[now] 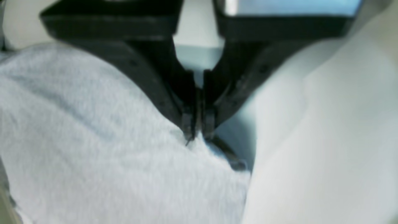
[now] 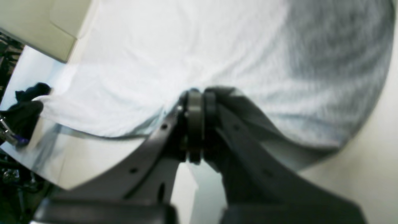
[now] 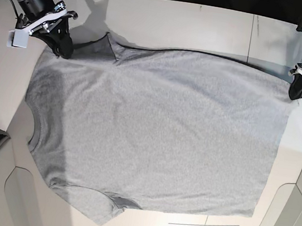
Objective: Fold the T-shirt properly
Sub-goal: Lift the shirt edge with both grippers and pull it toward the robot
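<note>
- I see the pale surface [image 3: 180, 21] carrying everything, its far edge along the top of the base view.
- The T-shirt [image 3: 159, 136] lies spread flat, plain grey side up, across most of the surface, neck toward the left edge.
- My right pincer [image 3: 64, 49] sits near the far-left corner, jaws clamped together on the shirt's fabric.
- My left pincer [image 3: 296, 91] sits near the far-right corner, jaws pinched on the hem corner there.

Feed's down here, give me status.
Left gripper shut on shirt corner. Right gripper shut on far edge. Shirt spread flat, plain side up. Nothing blocking.
</note>
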`<state>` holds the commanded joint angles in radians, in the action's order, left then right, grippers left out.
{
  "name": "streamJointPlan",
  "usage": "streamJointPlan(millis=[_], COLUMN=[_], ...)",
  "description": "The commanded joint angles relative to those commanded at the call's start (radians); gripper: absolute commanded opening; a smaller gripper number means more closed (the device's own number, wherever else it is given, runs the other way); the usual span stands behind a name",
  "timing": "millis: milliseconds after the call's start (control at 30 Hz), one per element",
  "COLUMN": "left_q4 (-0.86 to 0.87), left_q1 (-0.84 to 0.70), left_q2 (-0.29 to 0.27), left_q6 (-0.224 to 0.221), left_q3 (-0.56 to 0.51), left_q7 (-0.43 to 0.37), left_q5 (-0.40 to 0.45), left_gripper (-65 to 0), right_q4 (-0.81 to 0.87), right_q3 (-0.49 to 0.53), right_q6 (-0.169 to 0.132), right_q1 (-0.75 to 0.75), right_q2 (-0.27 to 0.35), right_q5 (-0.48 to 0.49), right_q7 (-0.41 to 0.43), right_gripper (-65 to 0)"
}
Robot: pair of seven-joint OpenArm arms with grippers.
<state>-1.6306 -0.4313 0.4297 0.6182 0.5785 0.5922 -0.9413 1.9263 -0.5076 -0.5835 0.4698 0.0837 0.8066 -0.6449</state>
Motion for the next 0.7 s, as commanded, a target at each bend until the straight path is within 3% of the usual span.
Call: streamJointPlan(millis=[500,700], left_q4=[0.017,0.048], left_q1=[0.140,0.205], left_q2=[0.000,0.000], left_q6=[-0.006,-0.046], left_q3=[-0.003,-0.005], left_q7=[-0.036,-0.065], left_q5=[0.079,0.146], left_gripper=[-65.0,-65.0], right_q4=[-0.008,-0.120], right_q3=[0.010,0.069], right_q6=[0.003,0.003], right_q1=[-0.248,-0.347], right_q2=[0.132,0.167], right_q5=[-0.105,-0.119], right_q7=[0.015,0.020], right_gripper=[-65.0,-65.0])
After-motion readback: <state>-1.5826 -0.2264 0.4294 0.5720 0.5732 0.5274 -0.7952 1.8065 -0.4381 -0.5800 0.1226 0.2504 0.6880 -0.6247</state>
